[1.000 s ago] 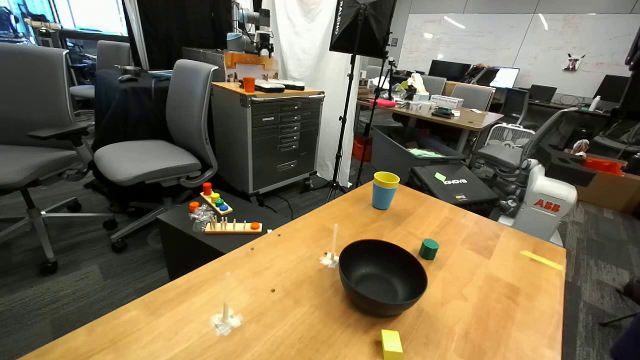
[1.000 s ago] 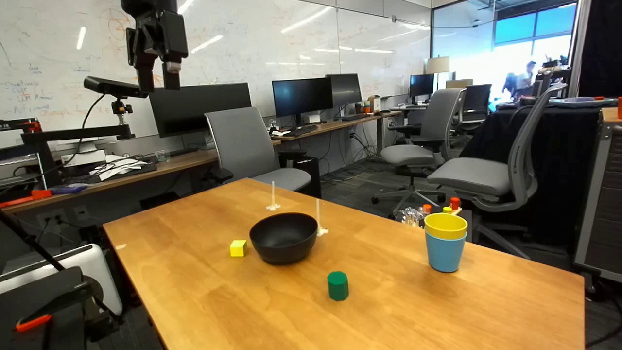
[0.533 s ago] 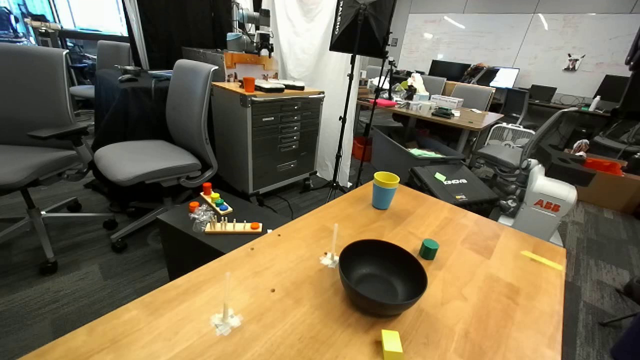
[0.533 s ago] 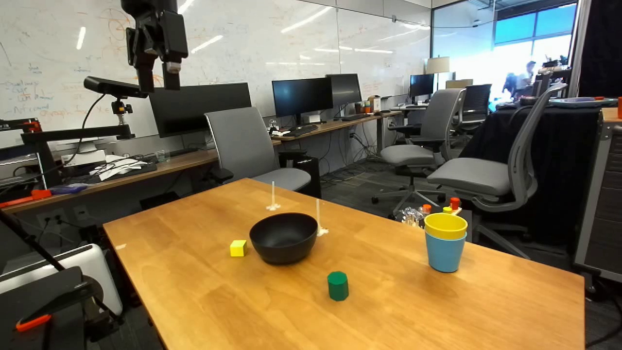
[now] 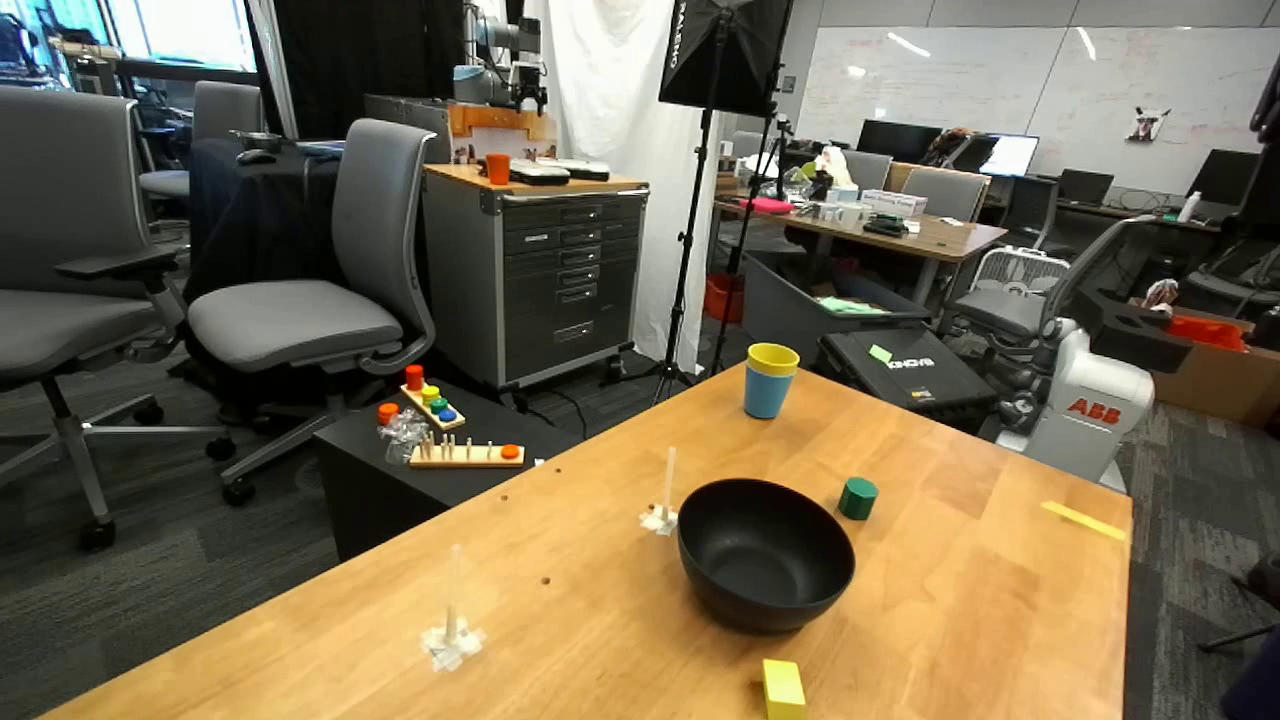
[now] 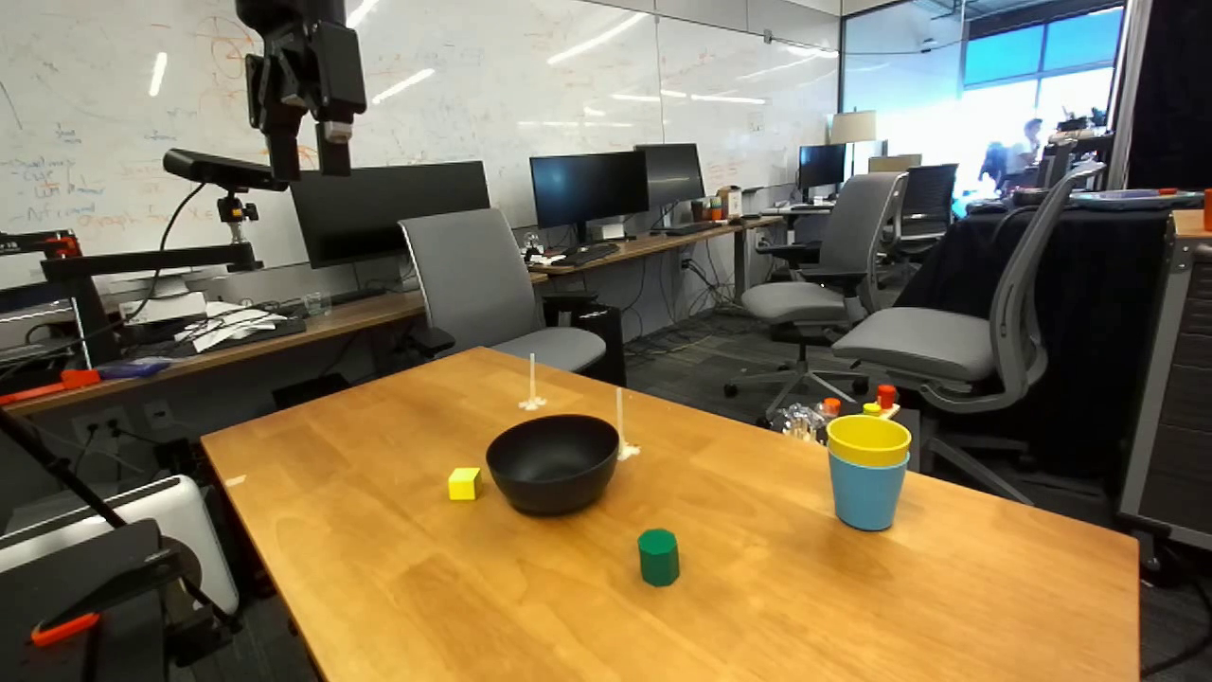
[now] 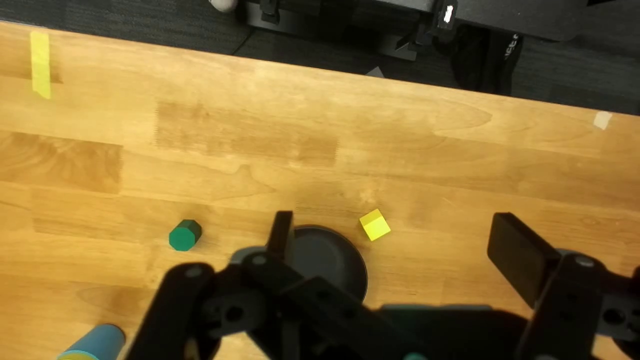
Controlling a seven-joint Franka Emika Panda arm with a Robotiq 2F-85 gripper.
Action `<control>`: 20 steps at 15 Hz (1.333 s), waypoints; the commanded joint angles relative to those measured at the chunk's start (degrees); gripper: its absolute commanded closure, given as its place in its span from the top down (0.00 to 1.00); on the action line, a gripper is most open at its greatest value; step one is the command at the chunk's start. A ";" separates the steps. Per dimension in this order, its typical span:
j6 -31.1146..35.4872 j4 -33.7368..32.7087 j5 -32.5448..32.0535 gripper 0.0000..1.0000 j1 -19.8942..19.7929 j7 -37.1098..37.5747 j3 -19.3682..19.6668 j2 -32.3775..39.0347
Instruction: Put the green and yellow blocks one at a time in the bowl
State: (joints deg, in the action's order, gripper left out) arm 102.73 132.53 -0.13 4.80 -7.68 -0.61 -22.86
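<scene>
Holding the gripper (image 6: 309,161) high above the wooden table (image 6: 805,606), spreads 2 fingers (image 7: 520,255) wide apart and grips nothing. Has, on that table outside the black bowl (image 6: 554,478), the yellow block (image 6: 464,484) just beside it and the green block (image 6: 659,559) near it. Shows a yellow cup (image 6: 868,453) nested in a blue cup (image 6: 866,497), well apart.
</scene>
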 commanded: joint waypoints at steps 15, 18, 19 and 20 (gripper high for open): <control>28.82 -0.49 -14.65 1.00 -9.29 15.29 0.92 11.18; 33.39 -2.68 -14.76 1.00 -12.09 20.60 2.66 15.41; 34.57 -3.66 -13.82 1.00 -12.64 21.94 3.34 16.85; 35.56 -4.74 -12.63 1.00 -13.06 22.88 4.11 18.60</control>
State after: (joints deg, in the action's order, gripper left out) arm 135.46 132.23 -13.49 -6.90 10.55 2.10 -9.40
